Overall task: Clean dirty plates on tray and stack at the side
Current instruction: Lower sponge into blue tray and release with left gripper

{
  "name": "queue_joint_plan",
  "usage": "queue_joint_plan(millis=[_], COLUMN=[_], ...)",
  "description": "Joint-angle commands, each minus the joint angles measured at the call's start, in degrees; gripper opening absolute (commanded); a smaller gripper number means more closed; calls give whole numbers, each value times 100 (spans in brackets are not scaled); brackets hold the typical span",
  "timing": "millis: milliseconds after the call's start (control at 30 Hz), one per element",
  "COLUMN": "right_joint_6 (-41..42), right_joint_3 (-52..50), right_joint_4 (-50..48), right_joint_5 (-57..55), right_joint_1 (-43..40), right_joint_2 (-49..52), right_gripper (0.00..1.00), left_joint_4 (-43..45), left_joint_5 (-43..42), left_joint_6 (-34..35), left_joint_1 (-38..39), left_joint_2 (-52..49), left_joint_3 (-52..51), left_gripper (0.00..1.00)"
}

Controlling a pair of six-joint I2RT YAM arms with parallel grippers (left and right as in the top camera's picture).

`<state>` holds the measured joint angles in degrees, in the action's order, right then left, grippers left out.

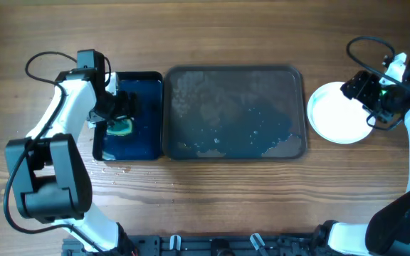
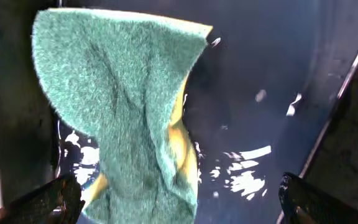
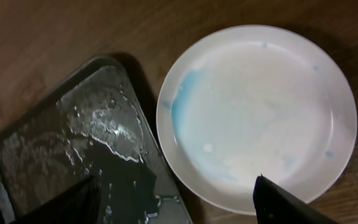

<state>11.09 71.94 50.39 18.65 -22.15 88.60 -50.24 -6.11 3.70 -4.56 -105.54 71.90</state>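
A white plate [image 1: 337,114] lies on the wood to the right of the wet grey tray [image 1: 233,112]; in the right wrist view the plate [image 3: 260,112] shows faint blue streaks. My right gripper [image 1: 369,96] hovers over the plate's right edge, open and empty; its fingertips [image 3: 179,199] are above the plate, clear of the tray [image 3: 73,162]. My left gripper [image 1: 119,117] is open over a green and yellow sponge [image 1: 122,126] in the blue water basin [image 1: 144,85]. In the left wrist view the sponge [image 2: 129,118] lies crumpled between the spread fingers [image 2: 179,202].
The tray holds only water drops and soap film. Bare wooden table surrounds the basin [image 2: 272,81], the tray and the plate. The arm bases stand at the front edge.
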Motion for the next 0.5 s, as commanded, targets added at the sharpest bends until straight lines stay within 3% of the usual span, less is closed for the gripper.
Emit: queue_joint_plan(millis=[0,133,200,467], right_joint_6=[-337,-693,-817,-702], right_joint_3=[142,155,155,155], right_joint_4=[188,706,975,1585], right_joint_5=[138,37,-87,-170], right_joint_1=[46,46,46,46], right_joint_2=[-466,-1502,-2144,-4623], right_gripper=[80,82,99,100], left_joint_4=[-461,-643,-640,-640], left_joint_5=[-92,-92,-92,-92], left_joint_6=[-4,-9,-9,-9], left_joint_1=[22,22,22,22], left_joint_2=[452,1178,1364,1392], left_joint_3=[813,1158,1158,1158], left_gripper=[100,100,100,100])
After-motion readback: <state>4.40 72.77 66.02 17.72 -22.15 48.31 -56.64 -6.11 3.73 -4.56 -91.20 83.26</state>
